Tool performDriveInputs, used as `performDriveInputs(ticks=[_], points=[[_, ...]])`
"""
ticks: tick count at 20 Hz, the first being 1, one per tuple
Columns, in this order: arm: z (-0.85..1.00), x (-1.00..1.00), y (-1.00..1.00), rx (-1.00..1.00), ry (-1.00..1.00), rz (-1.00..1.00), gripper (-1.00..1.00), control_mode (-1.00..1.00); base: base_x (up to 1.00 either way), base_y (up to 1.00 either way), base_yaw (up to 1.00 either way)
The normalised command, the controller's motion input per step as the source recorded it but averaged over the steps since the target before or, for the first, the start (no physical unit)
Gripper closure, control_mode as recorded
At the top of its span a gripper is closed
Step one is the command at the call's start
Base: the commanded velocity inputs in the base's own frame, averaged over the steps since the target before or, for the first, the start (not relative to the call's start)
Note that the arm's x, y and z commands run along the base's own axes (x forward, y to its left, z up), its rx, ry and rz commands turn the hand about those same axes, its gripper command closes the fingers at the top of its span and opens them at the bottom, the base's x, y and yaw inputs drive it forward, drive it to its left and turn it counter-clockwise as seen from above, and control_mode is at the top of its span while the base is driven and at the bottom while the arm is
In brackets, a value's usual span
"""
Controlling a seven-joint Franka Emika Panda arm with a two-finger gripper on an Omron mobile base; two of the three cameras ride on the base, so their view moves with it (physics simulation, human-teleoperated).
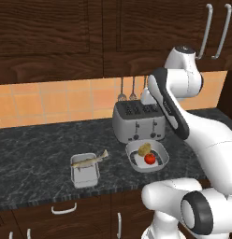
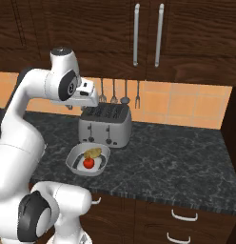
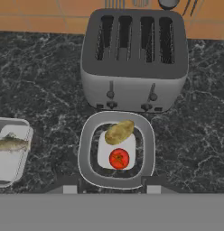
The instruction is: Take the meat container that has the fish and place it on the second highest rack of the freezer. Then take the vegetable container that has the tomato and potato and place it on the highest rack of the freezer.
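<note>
In my hand view, at nine o'clock, I see the grey rectangular metal container with the long silvery fish lying across it. Just to its right, at six o'clock, sits the grey rounded container holding a brown potato and a red tomato. Both stand on the dark speckled stone counter, a little apart. At twelve o'clock, behind the rounded one, stands the silver four-slot toaster. My two-finger gripper hangs above the rounded container's near rim. It holds nothing, and its dark tips stand about half apart.
</note>
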Motion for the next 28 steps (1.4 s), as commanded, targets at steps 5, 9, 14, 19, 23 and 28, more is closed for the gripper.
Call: performDriveInputs(ticks=[5,9,14,19,23,28], points=[[-0.09,-0.69,0.35,-0.01,0.03,0.09,-1.00,-1.00,0.00,0.00,0.00],[-0.26,-0.97,0.78,-0.01,0.02,0.23,-1.00,-1.00,0.00,0.00,0.00],[-0.22,-0.51,0.86,0.00,0.13,0.31,-1.00,-1.00,0.00,0.00,0.00],[-0.59,-0.07,0.77,-0.01,0.18,0.57,-1.00,-1.00,0.00,0.00,0.00],[-0.49,0.00,0.77,0.00,0.04,0.33,-1.00,-1.00,0.00,0.00,0.00],[-0.45,0.53,0.78,-0.06,-0.02,0.06,-1.00,-1.00,0.00,0.00,0.00]])
